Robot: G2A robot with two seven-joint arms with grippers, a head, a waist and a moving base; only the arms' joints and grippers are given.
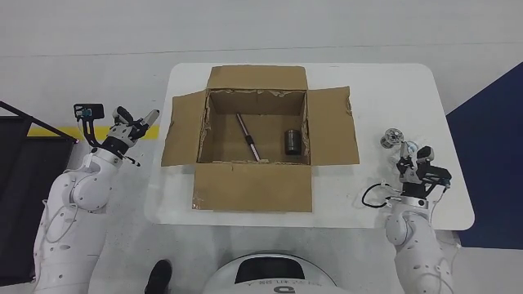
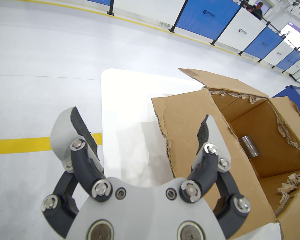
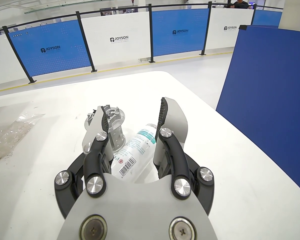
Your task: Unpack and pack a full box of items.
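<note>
Straddling the white bottle near the bench's right edge, the right gripper stands wide — bottle lengthwise between; left gripper, also wide, sits off the left edge.

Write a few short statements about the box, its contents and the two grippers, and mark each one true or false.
1. The cardboard box stands open on the table. True.
2. The box is empty. False: a metal cylinder and a thin rod lie inside.
3. The left gripper is open and holds nothing. True.
4. The right gripper holds the rod. False: it is open over a white bottle lying on the table.
</note>
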